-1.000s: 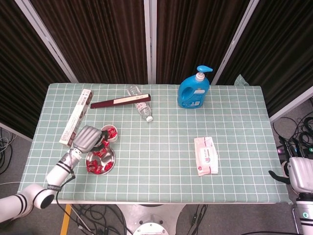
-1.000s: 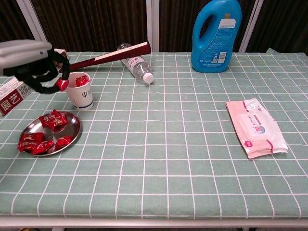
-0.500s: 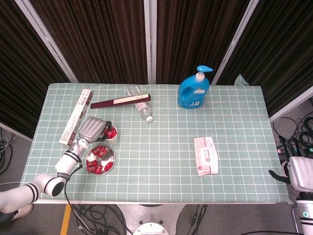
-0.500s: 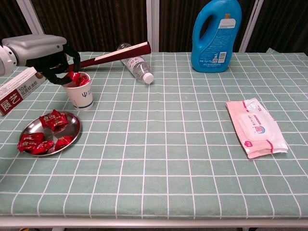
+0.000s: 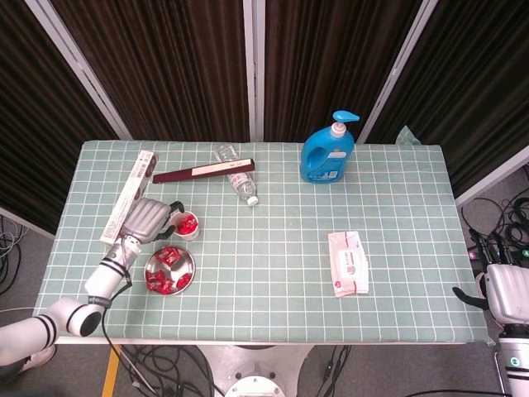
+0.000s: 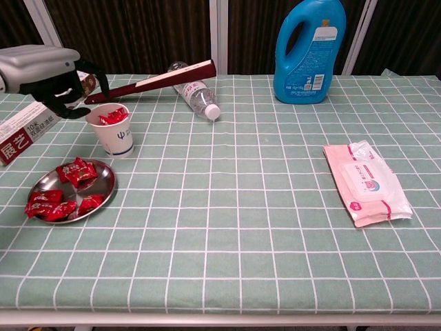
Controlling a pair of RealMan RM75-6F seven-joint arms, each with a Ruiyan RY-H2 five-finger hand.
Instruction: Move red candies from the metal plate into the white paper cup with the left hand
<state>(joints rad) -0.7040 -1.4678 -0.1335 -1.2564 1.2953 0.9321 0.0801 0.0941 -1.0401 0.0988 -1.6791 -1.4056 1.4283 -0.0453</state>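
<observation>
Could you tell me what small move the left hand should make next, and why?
Probably swing the left hand down toward the metal plate for another pick. It hovers beside the white paper cup with nothing visibly in its fingers, the cup already shows red wrappers at its rim, and several red candies lie on the plate.

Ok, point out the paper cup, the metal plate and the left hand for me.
white paper cup (image 6: 118,140), chest view, on its front wall by the blue logo.
metal plate (image 6: 105,181), chest view, on the bare right part of the dish.
left hand (image 6: 41,67), chest view, on the grey back of the hand.
</observation>
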